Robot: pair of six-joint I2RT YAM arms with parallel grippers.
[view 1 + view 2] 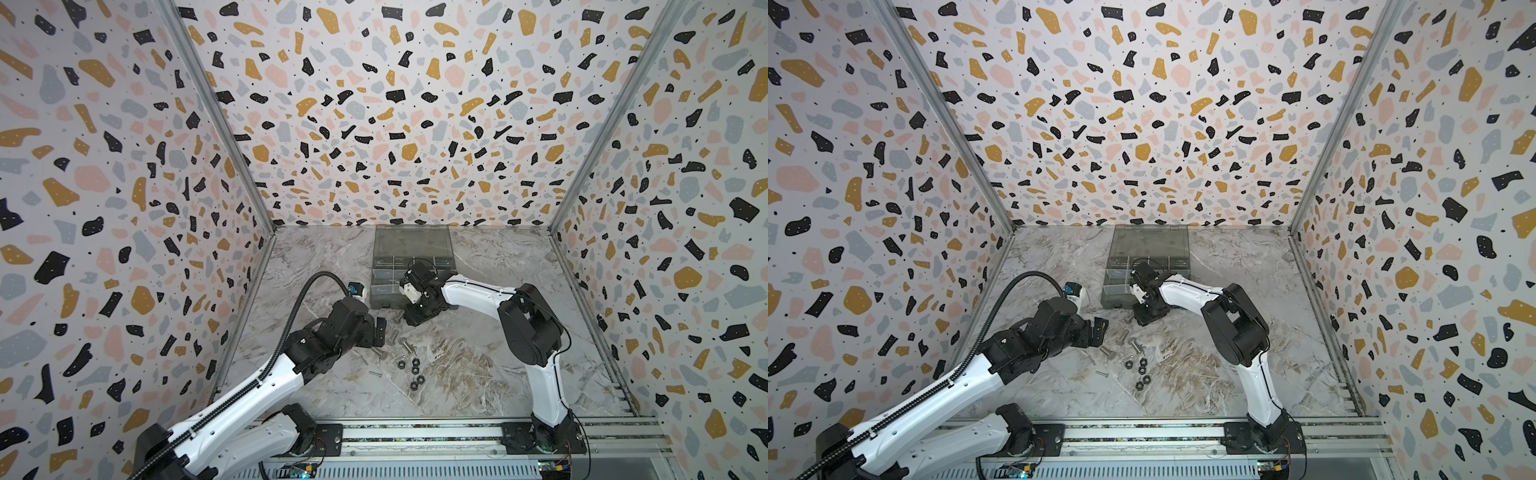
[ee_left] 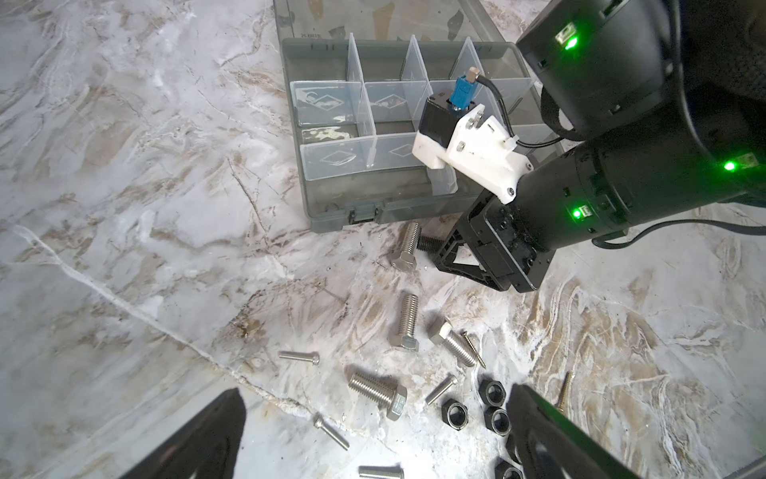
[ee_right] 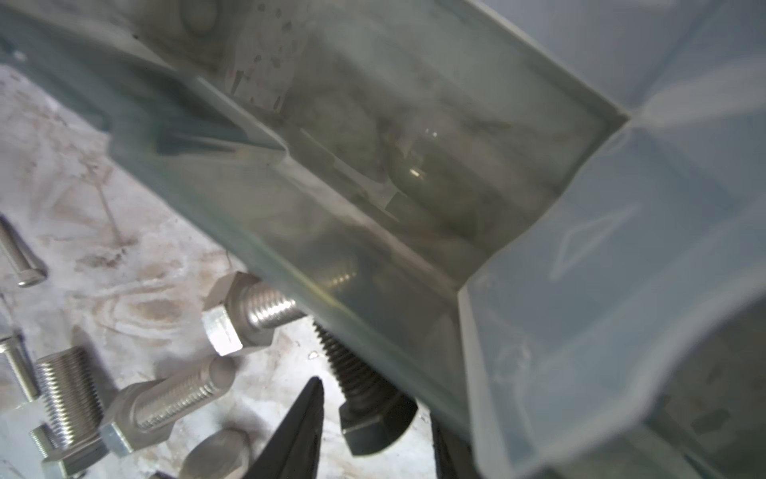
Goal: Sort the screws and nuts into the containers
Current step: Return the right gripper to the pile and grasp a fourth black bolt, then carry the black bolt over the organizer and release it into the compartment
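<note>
A: Left gripper [image 2: 377, 390]?
B: Spread wide, held near the screws [image 2: 404, 319] and nuts [image 2: 493, 392] scattered on the tabletop [image 2: 124, 207] beside the open box [image 2: 331, 215].
A: Right gripper [image 3: 373, 402]?
B: Set low at the box front wall, part spread astride a black screw [image 3: 352, 373]. Whether it is pinched cannot be told.

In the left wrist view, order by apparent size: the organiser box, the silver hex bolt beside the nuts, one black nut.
organiser box
silver hex bolt
black nut
Bolt and nut lie similarly near, so their order is sure.
</note>
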